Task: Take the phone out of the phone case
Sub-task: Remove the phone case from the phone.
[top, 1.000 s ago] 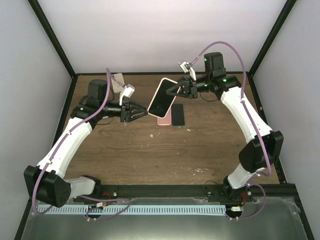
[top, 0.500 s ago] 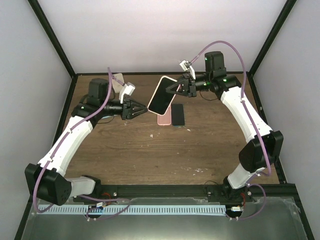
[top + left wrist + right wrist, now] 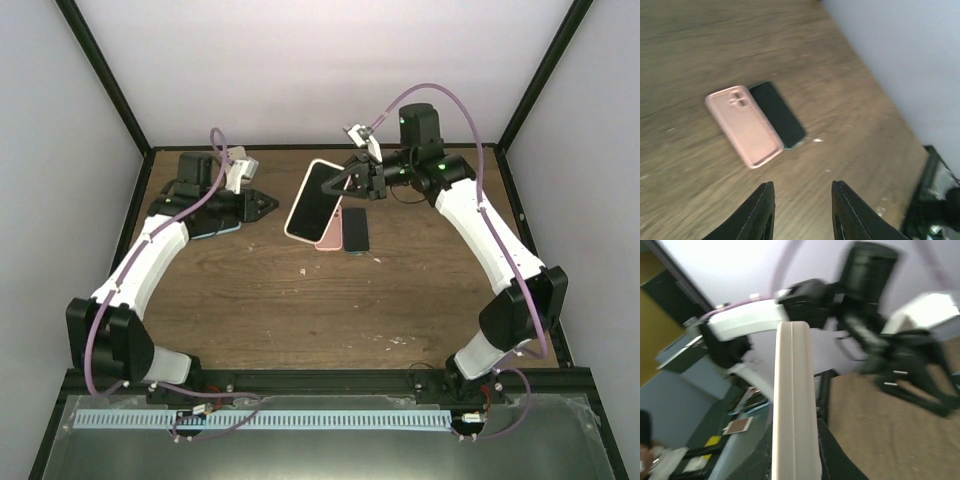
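My right gripper (image 3: pixel 347 184) is shut on a phone in a cream-white case (image 3: pixel 312 200) and holds it tilted above the table, dark screen up. In the right wrist view I see the case's white edge (image 3: pixel 794 405) between my dark fingers. My left gripper (image 3: pixel 264 203) is open and empty, a short way left of the held phone and apart from it. In the left wrist view its fingertips (image 3: pixel 802 202) stand apart above bare wood.
A pink case (image 3: pixel 328 230) and a dark phone (image 3: pixel 357 230) lie side by side on the wooden table under the held phone; both also show in the left wrist view, the case (image 3: pixel 744 125) and the phone (image 3: pixel 777 114). A light-blue flat item (image 3: pixel 218 230) lies under the left arm.
My left gripper has drawn back to the left, away from the held phone. My right gripper has carried the phone slightly left.
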Controlling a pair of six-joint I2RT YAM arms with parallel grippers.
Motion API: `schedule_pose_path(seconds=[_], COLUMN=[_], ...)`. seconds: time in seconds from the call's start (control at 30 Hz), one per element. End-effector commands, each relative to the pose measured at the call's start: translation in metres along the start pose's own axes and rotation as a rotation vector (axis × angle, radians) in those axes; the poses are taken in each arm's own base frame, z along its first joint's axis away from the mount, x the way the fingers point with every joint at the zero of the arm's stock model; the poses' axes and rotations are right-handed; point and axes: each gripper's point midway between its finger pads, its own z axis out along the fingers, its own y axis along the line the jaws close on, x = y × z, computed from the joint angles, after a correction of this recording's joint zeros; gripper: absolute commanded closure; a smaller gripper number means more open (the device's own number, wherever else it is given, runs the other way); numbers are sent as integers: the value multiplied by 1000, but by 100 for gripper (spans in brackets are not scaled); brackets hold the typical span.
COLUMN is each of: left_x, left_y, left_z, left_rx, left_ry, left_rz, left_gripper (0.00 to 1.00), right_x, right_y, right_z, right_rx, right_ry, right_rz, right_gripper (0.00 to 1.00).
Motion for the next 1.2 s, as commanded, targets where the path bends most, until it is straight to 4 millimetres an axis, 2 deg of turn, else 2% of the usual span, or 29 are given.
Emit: schedule_pose_path(seconds=[0.0,0.07,0.23,0.33,0.43,0.53,0.7,0.9,1.17], left_x=[6,3,2,4,7,10,13,4,2], left_y=[44,34,-32,-63,-88,-97,-108,-93,-78], left_z=[-1,-4,-21,-38,-50,-49,-36,-27,-20], left_rx=[-165,-121,199,306,399,403,369,286,204], left_ry=[13,2,-31,-62,-62,-47,-6,-17,-22], left_rz=[-81,-68,13,84,125,148,191,173,155], left_gripper=[65,62,43,38,33,32,32,35,40], right_x=[-7,-9,-17,-18,-15,-13,-10,-8,-8], right_y=[101,95,62,35,19,10,4,11,25], right_z=[-4,-4,-16,-19,-19,-18,-16,-12,-10], right_rx=[-349,-325,-182,-50,28,66,84,65,3], right_ry=[52,45,-1,-23,-27,-30,-27,-20,-13], right_rz=[-94,-93,-81,-72,-65,-51,-34,-39,-44], right_gripper=[99,99,99,99,99,99,99,99,99])
